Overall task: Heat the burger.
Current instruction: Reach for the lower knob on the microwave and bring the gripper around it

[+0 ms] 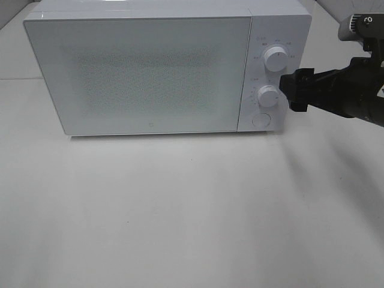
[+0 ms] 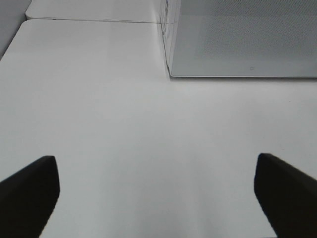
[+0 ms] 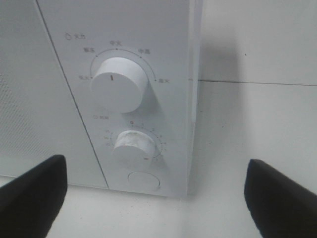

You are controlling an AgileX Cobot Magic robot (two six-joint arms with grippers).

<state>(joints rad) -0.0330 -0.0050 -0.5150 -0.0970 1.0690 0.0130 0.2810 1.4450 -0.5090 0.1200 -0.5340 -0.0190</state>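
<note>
White microwave (image 1: 150,72), door shut. Burger out of sight, perhaps inside. Right gripper (image 1: 295,91), jaws spread wide, just beside the microwave's lower dial (image 1: 268,96). Left gripper (image 2: 156,173) likewise open, over table (image 1: 180,210) near the microwave. Likely step: setting the timer; next, closing on that dial and turning.

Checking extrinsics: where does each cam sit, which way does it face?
Exterior high: up front, looking down at the microwave on the table; right gripper beside the lower knob.
Left wrist: low over table, facing microwave's corner; left gripper open.
Right wrist: facing the control panel; its fingertips show.
Shared: exterior and right wrist both show lower knob.
</note>
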